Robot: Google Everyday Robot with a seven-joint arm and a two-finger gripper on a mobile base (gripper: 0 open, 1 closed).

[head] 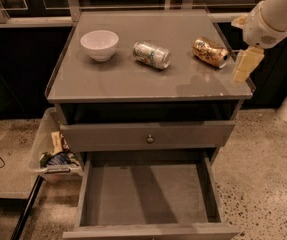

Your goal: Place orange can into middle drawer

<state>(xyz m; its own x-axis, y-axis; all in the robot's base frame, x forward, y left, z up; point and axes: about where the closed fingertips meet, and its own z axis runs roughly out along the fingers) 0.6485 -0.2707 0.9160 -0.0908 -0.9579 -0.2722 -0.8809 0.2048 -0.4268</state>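
One bump from the cream gripper nearby, wide open, could roll the golden-orange metal can away.

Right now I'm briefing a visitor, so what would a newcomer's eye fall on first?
The middle drawer stands pulled out at the bottom front. On the tabletop, the orange can at right and a silver-and-green can mid-table lie on their sides, with a white bowl at left. The gripper hangs off the table's right edge, near the orange can.
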